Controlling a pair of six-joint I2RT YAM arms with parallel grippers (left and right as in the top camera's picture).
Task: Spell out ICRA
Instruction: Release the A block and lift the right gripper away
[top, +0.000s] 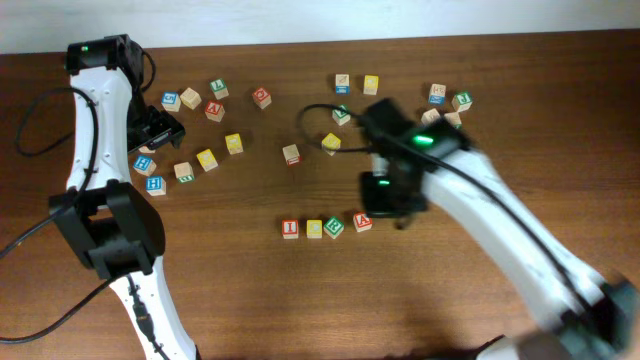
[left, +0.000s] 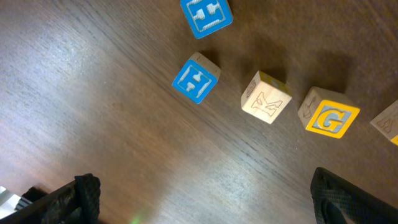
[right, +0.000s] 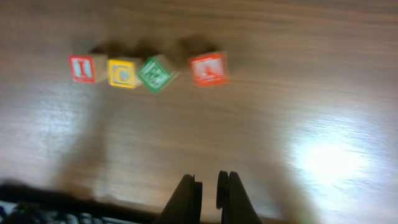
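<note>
Plainly finds the right gripper (right: 206, 186) pinched shut, fingers all but touching, nothing between them, only bare table (right: 298, 112) beneath. Shows, ahead of that gripper in its slightly blurred wrist view, a row of four letter blocks lying on the table: red I block (right: 82, 68) at the far left, yellow C block (right: 123, 73) just beside it, green R block (right: 157, 74) turned off square and close against the C, then red A block (right: 208, 68) across a small gap, a little out of line with the rest. Reads I, C, R, A from left to right. Puts the A nearest the gripper from overhead, near the fingers but apart from them.

Finds the left gripper (left: 205, 202) spread wide and holding nothing, one dark finger at each lower corner of its wrist view. Shows ahead of it a blue H block (left: 196, 79), further out a second blue block (left: 206, 14) cut off by the frame edge, and towards the right finger a plain wooden block (left: 266, 98) and a yellow G block (left: 329, 118), all apart from one another and from the gripper. Makes out the carved letter K on the plain block. Shows from overhead more loose letter blocks (top: 215, 110) scattered around the left gripper and beyond the right one, well apart from the row.
</note>
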